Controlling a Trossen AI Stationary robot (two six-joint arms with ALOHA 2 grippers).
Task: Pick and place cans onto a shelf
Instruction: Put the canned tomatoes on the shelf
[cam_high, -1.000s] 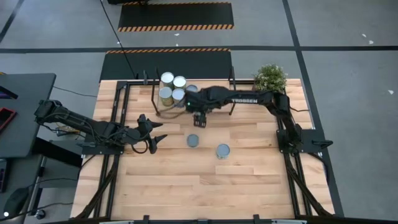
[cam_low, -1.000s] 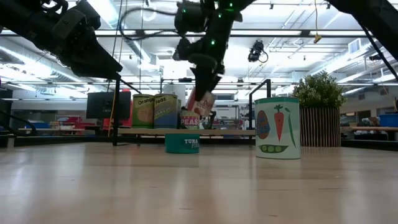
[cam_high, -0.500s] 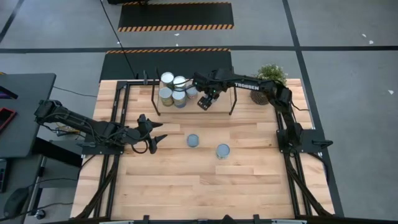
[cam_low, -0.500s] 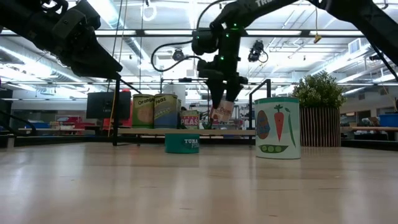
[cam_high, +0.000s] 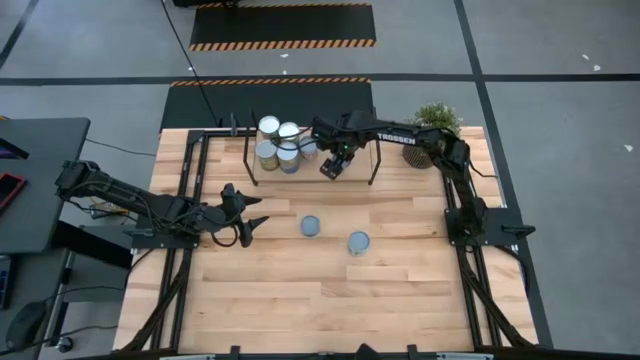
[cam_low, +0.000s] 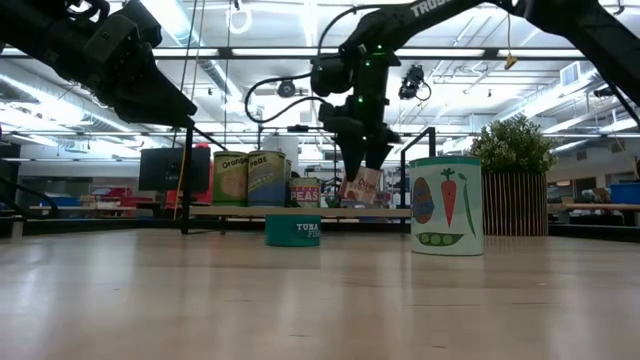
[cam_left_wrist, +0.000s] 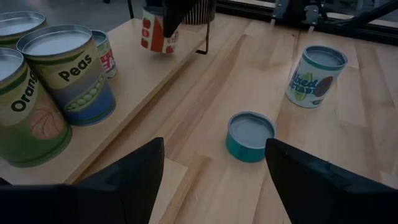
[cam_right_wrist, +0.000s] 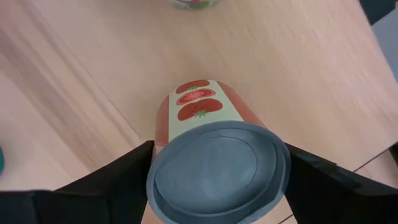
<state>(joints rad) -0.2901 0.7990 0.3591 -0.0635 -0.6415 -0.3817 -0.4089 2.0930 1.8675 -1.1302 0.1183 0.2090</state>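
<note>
The tomato can (cam_right_wrist: 214, 168) sits between my right gripper's (cam_low: 362, 178) fingers, which are clamped on its sides just under the grey lid. In the low view it hangs tilted, its lower edge at or just above the board of the shelf (cam_low: 250, 211), to the right of the cans already standing there: the orange can (cam_left_wrist: 28, 118), the peas can (cam_left_wrist: 74, 74) and a smaller red-labelled one (cam_left_wrist: 107, 55). Whether the base already rests on the board, I cannot tell.

My worry is the tilt. If I let go with the can leaning like this, I judge it could rock and tip, then roll along the board or drop off its front edge onto the table. If I drift sideways, I could also knock the red-labelled can near it.

My left gripper (cam_high: 245, 215) hangs above the table, well apart from the shelf, its fingers spread with nothing between them. Two cans are not yet shelved: the flat teal tuna can (cam_high: 312, 226) and the mixed-vegetable can (cam_high: 358, 242) near it.

From above, my own arm covers most of the tomato can, so its place on the board is hard to read there. The stack at the shelf's left end overlaps, and I cannot count it surely. The potted plant (cam_high: 435, 124) stands at the far corner, partly behind my right arm.
</note>
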